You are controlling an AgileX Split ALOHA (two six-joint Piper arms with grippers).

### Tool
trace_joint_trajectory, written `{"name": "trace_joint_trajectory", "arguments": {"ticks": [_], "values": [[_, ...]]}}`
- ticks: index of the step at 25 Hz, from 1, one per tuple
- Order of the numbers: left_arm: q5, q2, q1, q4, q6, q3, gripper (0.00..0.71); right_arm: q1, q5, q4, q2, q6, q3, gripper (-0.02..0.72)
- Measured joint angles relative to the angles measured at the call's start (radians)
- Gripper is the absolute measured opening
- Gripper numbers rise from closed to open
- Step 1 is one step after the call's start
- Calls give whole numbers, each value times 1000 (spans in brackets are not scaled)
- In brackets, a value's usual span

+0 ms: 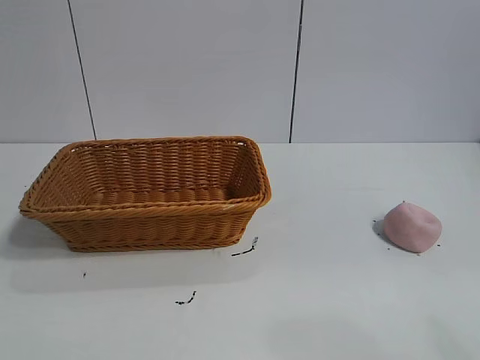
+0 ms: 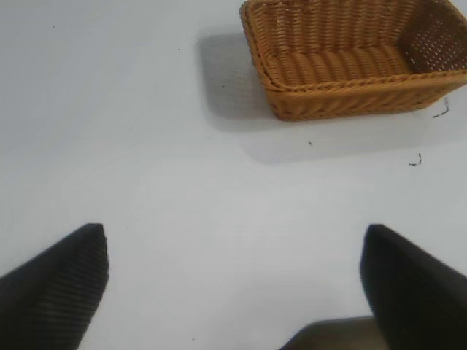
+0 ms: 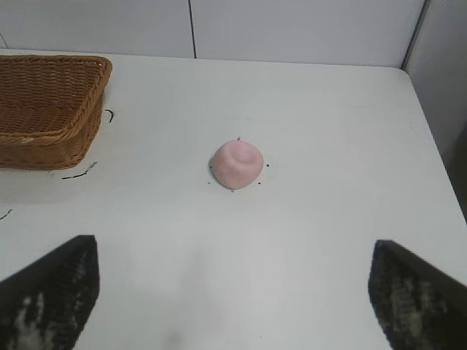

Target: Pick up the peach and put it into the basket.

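Observation:
The peach (image 1: 412,227) is a small dusty-pink lump on the white table at the right; it also shows in the right wrist view (image 3: 236,165). The basket (image 1: 112,225), orange-brown wicker and empty, stands at the left; it also shows in the left wrist view (image 2: 343,98) and the right wrist view (image 3: 69,142). My right gripper (image 3: 233,251) is open and empty, well short of the peach. My left gripper (image 2: 233,240) is open and empty over bare table, apart from the basket. Neither gripper shows in the exterior view.
Small black marks lie on the table (image 1: 315,300) near the basket's front corner (image 1: 246,247) and further forward (image 1: 186,300). A grey panelled wall (image 1: 187,67) stands behind. The table's right edge (image 3: 438,146) shows in the right wrist view.

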Motion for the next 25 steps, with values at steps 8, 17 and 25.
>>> {"name": "trace_joint_trajectory", "arguments": {"ticks": [8,17,25], "values": [[0,0,0,0,0,0,692,0,0,1,0,0,0,689],[0,0,0,0,0,0,692,0,-15,2,295,-3,-115,689],[0,0,0,0,0,0,692,0,-48,7,846,-3,-327,689]]}}
